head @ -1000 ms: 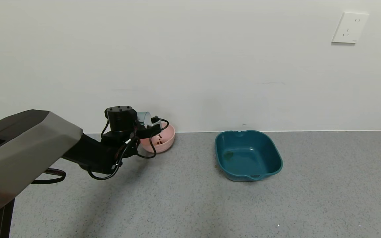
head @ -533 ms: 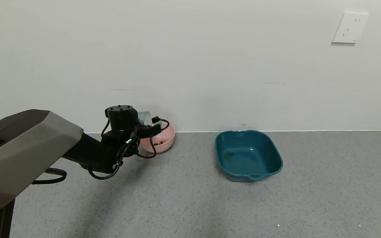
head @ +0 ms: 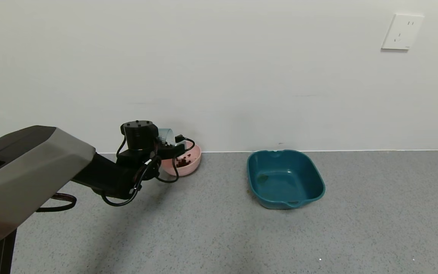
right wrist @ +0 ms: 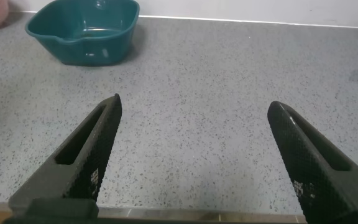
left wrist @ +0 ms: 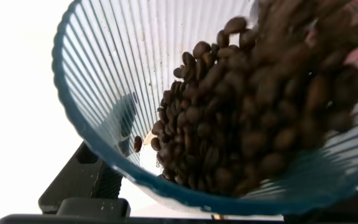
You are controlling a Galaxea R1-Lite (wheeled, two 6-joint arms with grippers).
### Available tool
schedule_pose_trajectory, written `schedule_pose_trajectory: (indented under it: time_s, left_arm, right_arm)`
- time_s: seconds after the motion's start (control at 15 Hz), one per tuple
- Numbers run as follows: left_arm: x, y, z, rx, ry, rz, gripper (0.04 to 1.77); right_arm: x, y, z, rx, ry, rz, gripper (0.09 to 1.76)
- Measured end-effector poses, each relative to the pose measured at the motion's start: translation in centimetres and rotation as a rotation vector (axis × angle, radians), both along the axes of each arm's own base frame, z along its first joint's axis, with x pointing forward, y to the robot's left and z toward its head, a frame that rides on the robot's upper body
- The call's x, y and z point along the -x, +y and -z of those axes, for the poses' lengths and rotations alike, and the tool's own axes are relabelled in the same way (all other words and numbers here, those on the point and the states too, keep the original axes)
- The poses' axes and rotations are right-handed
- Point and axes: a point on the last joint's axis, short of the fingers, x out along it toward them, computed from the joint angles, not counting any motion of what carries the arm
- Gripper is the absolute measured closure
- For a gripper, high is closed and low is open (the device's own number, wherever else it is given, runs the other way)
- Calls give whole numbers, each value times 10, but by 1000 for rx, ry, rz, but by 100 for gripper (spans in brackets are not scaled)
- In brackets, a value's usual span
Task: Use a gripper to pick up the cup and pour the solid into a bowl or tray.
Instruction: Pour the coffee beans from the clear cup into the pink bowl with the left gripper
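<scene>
My left gripper (head: pixel 169 149) is shut on the cup (head: pixel 165 135), a ribbed translucent blue-grey mug, and holds it tipped over the pale pink bowl (head: pixel 193 164) by the wall. In the left wrist view the cup (left wrist: pixel 98 81) fills the frame, its mouth tilted down, and the brown pellets (left wrist: pixel 241 130) slide toward its rim. A dark heap of pellets (head: pixel 182 161) lies in the bowl. My right gripper (right wrist: pixel 194 109) is open and empty, well above the bare table top, and is out of the head view.
A teal squarish basin (head: pixel 285 179) stands on the grey table top to the right of the bowl; it also shows in the right wrist view (right wrist: pixel 82 28). The white wall runs just behind both. A wall socket (head: pixel 402 32) sits high at right.
The heap of pellets in the pink bowl has grown. The left gripper and cup have barely shifted. The right arm has not moved.
</scene>
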Motion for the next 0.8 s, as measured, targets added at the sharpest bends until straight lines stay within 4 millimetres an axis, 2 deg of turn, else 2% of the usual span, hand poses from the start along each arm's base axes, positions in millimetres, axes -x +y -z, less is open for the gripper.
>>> schedule_pose_trajectory:
  time_s: [0.8]
  left_arm:
    - [2,-3,2,-30,16,-7,49]
  right_arm:
    - [0,0,0,0,0,0,14]
